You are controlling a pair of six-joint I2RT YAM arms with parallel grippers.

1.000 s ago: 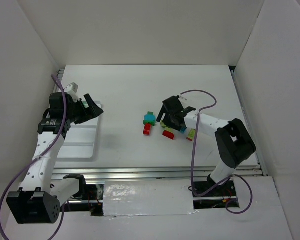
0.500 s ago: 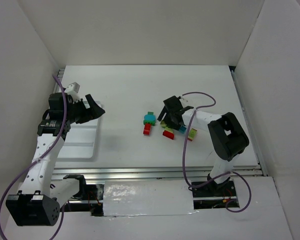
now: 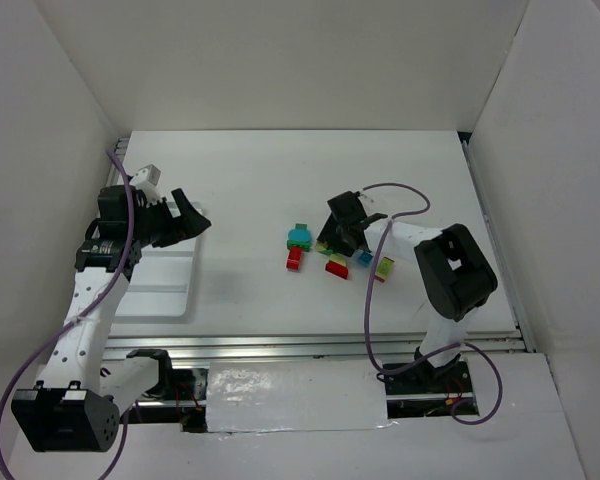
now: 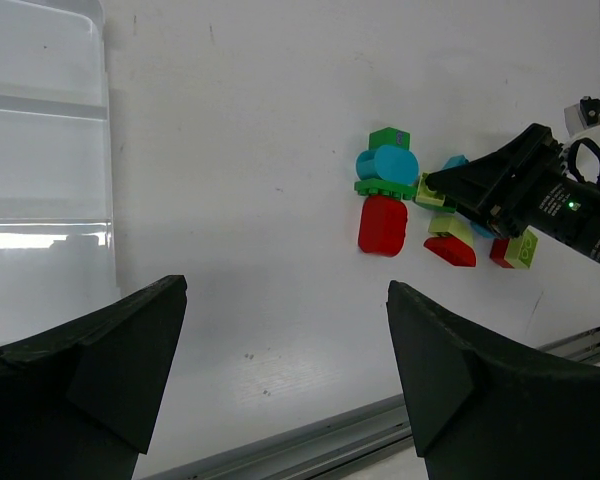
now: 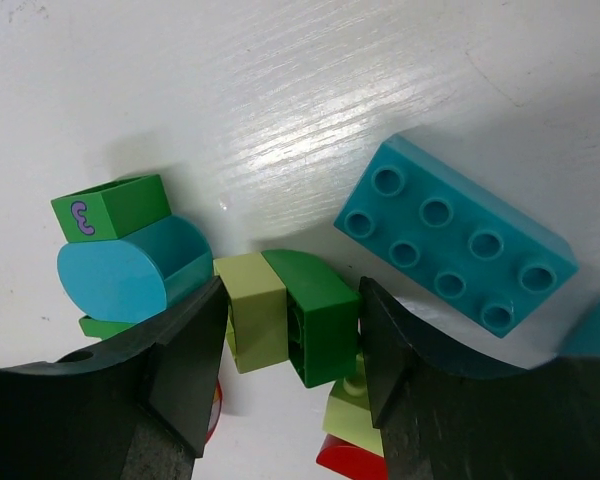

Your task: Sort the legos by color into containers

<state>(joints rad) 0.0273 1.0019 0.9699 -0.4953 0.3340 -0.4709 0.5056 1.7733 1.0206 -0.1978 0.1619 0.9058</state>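
Observation:
The legos lie in a cluster mid-table: a teal rounded piece (image 3: 300, 237), two red ones (image 3: 294, 257) (image 3: 337, 266) and a lime one (image 3: 384, 267). My right gripper (image 3: 332, 243) is down among them. In its wrist view the right gripper (image 5: 290, 320) has its fingers pressed on a lime brick (image 5: 255, 310) and a dark green brick (image 5: 320, 315) joined side by side. A teal eight-stud brick (image 5: 455, 235) lies just beyond. My left gripper (image 3: 195, 222) hovers open and empty beside the containers, a white ridged tray (image 3: 160, 285).
A teal rounded brick (image 5: 130, 265) on a green piece (image 5: 115, 205) touches the right gripper's left finger. Lime and red bricks (image 5: 350, 462) sit under its right finger. White walls enclose the table, and a metal rail (image 3: 320, 345) runs along its near edge.
The right gripper's fingers have closed in from wide apart onto the lime and dark green pair. The left arm has barely moved.

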